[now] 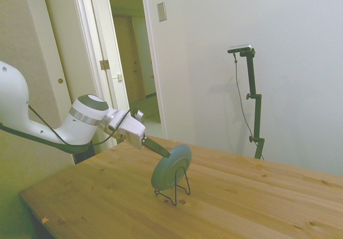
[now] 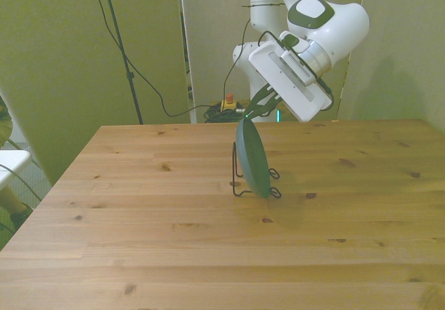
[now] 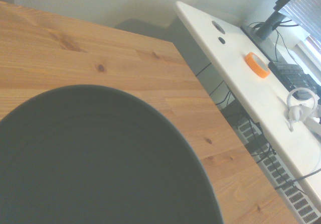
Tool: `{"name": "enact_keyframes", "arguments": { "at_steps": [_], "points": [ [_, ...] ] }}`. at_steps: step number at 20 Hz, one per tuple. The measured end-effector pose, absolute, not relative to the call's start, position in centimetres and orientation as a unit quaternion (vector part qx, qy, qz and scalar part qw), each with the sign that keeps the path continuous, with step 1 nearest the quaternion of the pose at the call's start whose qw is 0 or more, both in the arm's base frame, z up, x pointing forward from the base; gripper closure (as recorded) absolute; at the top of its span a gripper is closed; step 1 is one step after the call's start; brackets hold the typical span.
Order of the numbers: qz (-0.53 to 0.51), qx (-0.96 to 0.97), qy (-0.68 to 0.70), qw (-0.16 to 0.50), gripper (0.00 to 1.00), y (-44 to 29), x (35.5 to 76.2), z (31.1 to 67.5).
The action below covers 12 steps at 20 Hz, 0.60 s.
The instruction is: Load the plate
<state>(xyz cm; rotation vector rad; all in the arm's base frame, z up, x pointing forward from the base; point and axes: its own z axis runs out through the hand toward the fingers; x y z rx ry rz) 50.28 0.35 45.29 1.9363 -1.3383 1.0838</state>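
With the claw [image 1: 165,152] clamped on the teal plate's [image 1: 171,167] upper rim, seat its lower edge in the wire stand [image 1: 179,192] on the desk [image 1: 107,196] before releasing.

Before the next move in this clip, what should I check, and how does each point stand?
1. Plate on edge in the wire stand: ok.
2. Gripper at the plate's top rim: ok.
3. Fingers shut on the rim: cannot tell.
4. Stand's feet flat on the table: ok.
5. Plate's lower edge fully seated in the stand: cannot tell.
6. Plate whole in the wrist view: ok.
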Motion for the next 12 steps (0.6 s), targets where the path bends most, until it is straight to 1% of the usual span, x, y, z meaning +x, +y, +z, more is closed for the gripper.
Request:
{"name": "enact_keyframes", "arguments": {
  "at_steps": [10,11,12],
  "points": [
    [0.403,0.718,-0.497,0.274,1.0,0.15,50.14,45.02],
    [0.403,0.718,-0.497,0.274,0.0,0.14,50.1,45.01],
    [0.403,0.718,-0.497,0.275,0.0,0.12,50.04,45.0]
  ]
}}
